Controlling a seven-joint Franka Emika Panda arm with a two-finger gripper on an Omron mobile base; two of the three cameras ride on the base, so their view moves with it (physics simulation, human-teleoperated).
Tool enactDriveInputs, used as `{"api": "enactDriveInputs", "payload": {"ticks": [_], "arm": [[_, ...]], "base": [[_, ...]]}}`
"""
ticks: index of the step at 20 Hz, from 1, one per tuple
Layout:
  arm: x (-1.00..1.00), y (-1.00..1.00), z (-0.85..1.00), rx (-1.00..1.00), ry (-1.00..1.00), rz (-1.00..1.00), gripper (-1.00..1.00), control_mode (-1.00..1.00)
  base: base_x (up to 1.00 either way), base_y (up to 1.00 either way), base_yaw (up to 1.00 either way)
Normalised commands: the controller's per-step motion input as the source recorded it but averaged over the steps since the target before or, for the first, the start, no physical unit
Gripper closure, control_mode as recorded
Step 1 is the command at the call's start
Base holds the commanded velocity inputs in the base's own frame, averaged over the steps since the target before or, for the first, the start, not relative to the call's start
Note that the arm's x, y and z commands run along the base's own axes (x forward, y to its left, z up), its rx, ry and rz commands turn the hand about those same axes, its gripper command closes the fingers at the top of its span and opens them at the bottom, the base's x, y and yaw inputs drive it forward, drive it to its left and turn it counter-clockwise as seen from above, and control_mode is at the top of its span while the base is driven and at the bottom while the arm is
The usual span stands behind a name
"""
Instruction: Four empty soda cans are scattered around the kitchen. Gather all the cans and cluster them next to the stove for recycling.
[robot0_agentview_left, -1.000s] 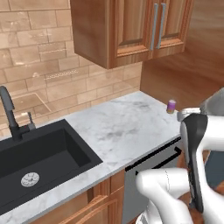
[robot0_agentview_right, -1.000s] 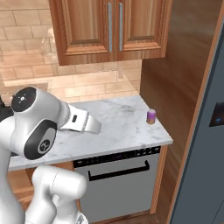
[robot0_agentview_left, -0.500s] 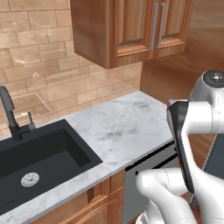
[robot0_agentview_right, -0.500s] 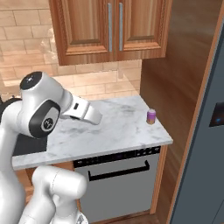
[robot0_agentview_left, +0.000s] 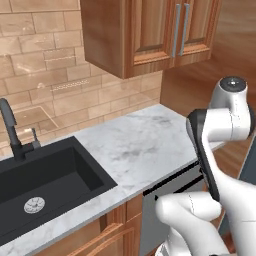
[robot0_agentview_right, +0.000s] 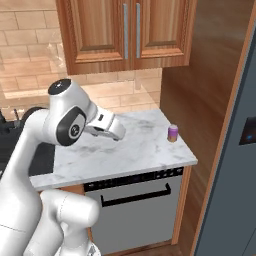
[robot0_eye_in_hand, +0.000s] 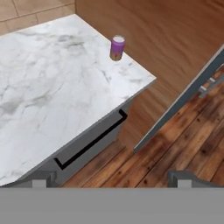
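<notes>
Hand view puts the pink-purple soda can (robot0_eye_in_hand: 117, 47) upright near the far corner of the marble table (robot0_eye_in_hand: 52, 87), close by the wooden wall panel. My claw (robot0_eye_in_hand: 109, 179) hangs released and empty, well short of it. I judge this the approach to one can; next I must reach forward and straddle it. The black sink (robot0_agentview_left: 45, 185) holds nothing I can see but its drain.

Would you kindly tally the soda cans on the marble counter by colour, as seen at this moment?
Pink-purple soda can: 1, upright near the marble counter's far right corner, beside the wooden wall panel.
Red: 0
Blue: 0
Total: 1
</notes>
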Motion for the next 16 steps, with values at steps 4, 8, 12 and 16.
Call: {"api": "enactDriveInputs", "payload": {"ticks": [4,8,12,16], "arm": [[0.27,-0.23,-0.47,0.00,0.00,0.00,-1.00,-1.00],[0.15,-0.29,-0.06,0.02,0.00,0.00,-1.00,-1.00],[0.20,-0.25,0.00,0.03,0.00,0.00,-1.00,-1.00],[0.31,-0.19,0.00,0.05,0.00,0.00,-1.00,-1.00]], "base": [[0.00,0.00,0.00],[0.00,0.00,0.00],[0.00,0.00,0.00],[0.00,0.00,0.00]]}}
